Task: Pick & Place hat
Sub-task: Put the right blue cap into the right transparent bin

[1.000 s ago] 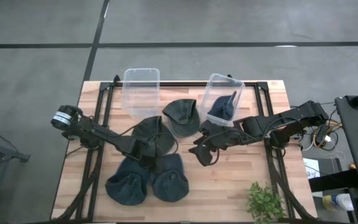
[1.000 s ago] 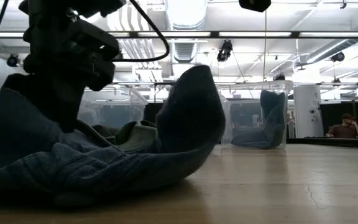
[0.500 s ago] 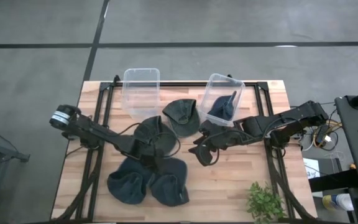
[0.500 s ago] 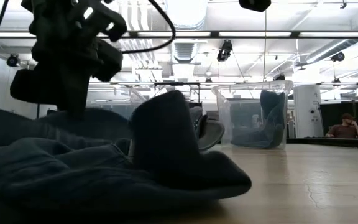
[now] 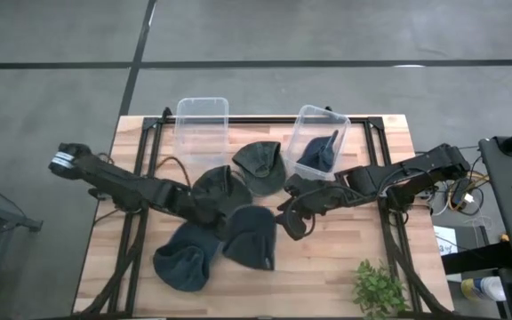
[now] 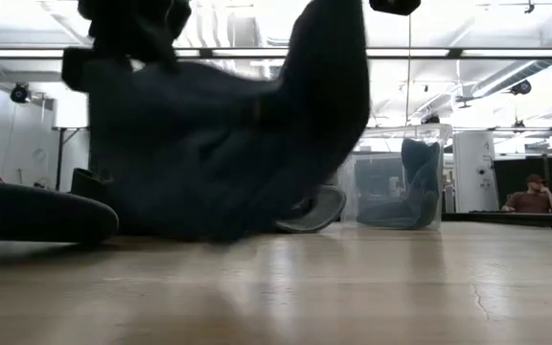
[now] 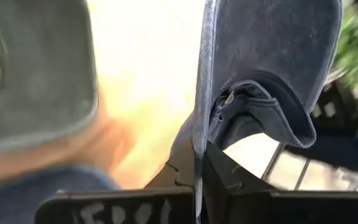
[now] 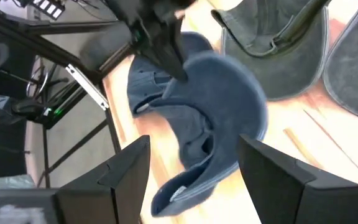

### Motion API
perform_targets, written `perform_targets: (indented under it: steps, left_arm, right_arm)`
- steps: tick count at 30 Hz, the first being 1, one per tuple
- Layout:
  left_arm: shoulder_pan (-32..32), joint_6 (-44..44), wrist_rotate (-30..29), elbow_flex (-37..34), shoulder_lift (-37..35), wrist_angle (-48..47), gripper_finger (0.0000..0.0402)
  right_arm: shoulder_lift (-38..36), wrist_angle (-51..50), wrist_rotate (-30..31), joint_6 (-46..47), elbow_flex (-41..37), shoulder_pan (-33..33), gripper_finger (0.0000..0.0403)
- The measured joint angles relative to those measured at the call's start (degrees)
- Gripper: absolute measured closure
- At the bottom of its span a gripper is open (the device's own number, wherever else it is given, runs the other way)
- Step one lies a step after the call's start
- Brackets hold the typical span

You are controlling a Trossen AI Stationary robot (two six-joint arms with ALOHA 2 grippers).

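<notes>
Wooden bench (image 5: 345,258), seen from above, with two clear plastic tubs at the far edge. Left tub (image 5: 202,131) empty. Right tub (image 5: 318,140) tilted a little, with one dark blue hat (image 5: 318,154) standing inside against its wall; same tub and hat visible in the low view past the lifted cap.

Left gripper (image 5: 224,216) reaching in toward the bench's middle, fingers (image 7: 179,174) clamped on the brim edge of a blue cap (image 5: 252,236). Cap lifted clear of the wood in the low view (image 6: 247,134), hanging from the fingers, crown sagging downward; in the left wrist view, inner band and a small tag showing just beyond the fingertips.

Right gripper (image 5: 290,222) just beside the lifted cap on its right side, fingers (image 8: 278,171) spread apart and holding nothing, cap (image 8: 210,118) between and beyond them in the right wrist view.

Three more hats loose on the bench: a grey-green one (image 5: 260,166) near the right tub, another grey-green one (image 5: 217,188) touching it and lying partly under the left arm, and a blue one (image 5: 182,260) toward the near left corner, close to the held cap.

Small green plant (image 5: 379,289) at the near right corner. Seated person (image 6: 533,195) far back in the room.
</notes>
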Motion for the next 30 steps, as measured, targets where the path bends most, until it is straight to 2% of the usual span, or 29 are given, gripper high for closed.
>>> perform_targets:
  steps: [12,19,30]
  left_arm:
    - [0.0,4.5,-11.9,1.5,-10.4,0.0,0.0397]
    - [0.0,5.0,-12.4,1.7,-11.7,0.1,0.0397]
    - [1.2,5.4,-13.8,1.8,-11.5,2.9,0.0397]
  right_arm:
    - [-4.1,0.0,0.7,1.6,1.1,0.0,0.0172]
    - [-4.5,0.4,6.2,4.7,1.1,-0.1,0.0172]
    - [-0.3,2.5,7.0,7.1,1.1,-0.1,0.0173]
